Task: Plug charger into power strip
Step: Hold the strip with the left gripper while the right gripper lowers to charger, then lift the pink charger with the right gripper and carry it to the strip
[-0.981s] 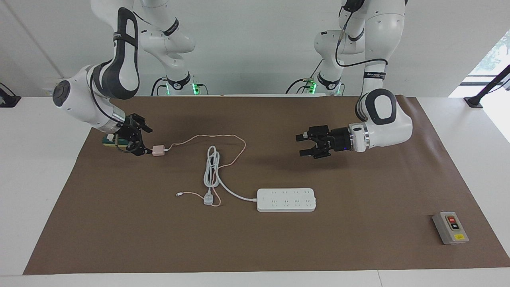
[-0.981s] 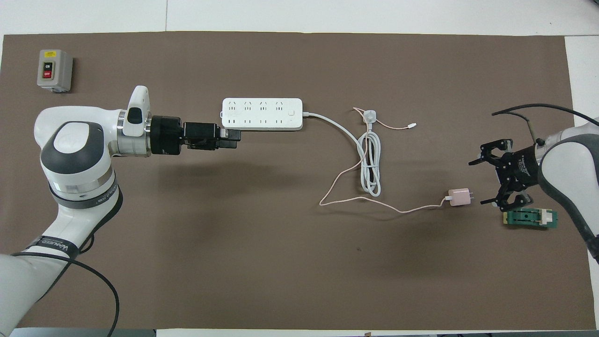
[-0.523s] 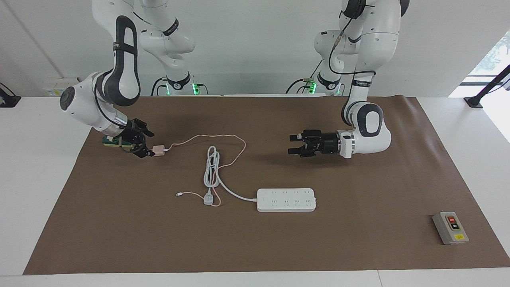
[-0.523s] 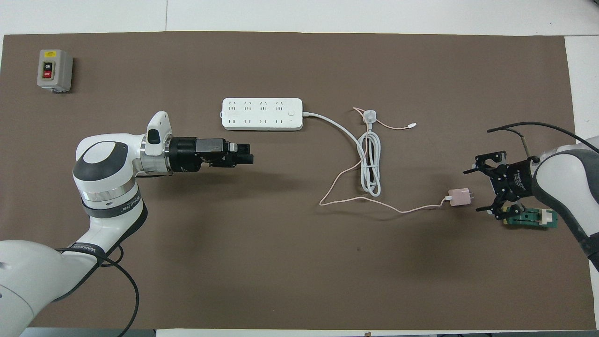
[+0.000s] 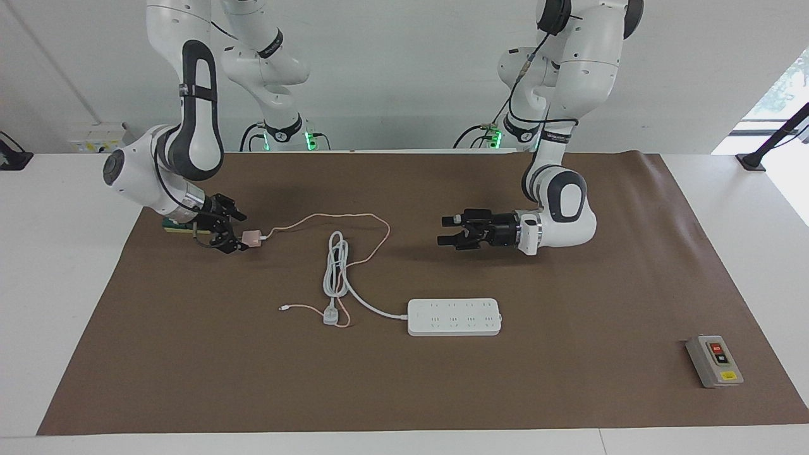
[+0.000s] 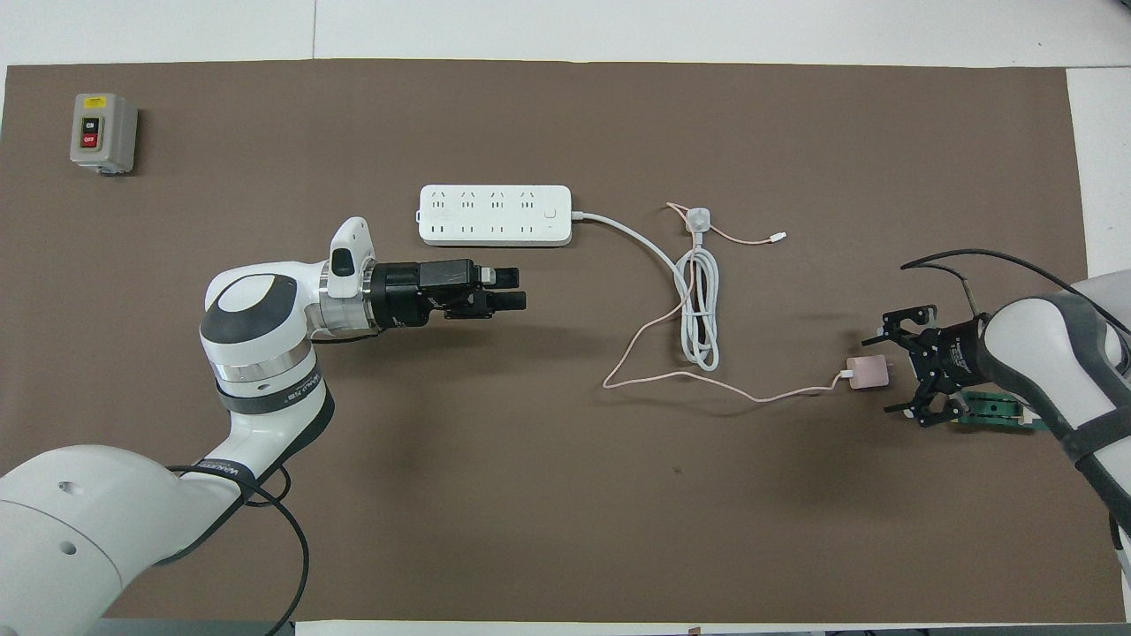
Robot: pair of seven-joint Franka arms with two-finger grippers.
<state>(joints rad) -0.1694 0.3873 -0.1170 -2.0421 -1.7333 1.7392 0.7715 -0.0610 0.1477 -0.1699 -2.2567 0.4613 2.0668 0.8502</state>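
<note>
Right gripper (image 5: 229, 229) released, jaws spread at the charger (image 5: 251, 237), prong end just between the fingertips, not clamped. Left gripper (image 5: 447, 230) released too, empty, hovering over bare counter (image 5: 569, 284). Power strip (image 5: 454, 316) flat on the counter, apart from the left gripper, unplugged.

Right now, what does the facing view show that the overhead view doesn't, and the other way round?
Only the facing view shows both arms' bases and the wall. Both views show the open left gripper clear of the power strip, nearer the robots. Both show the switch box and the charger's pink cable.
</note>
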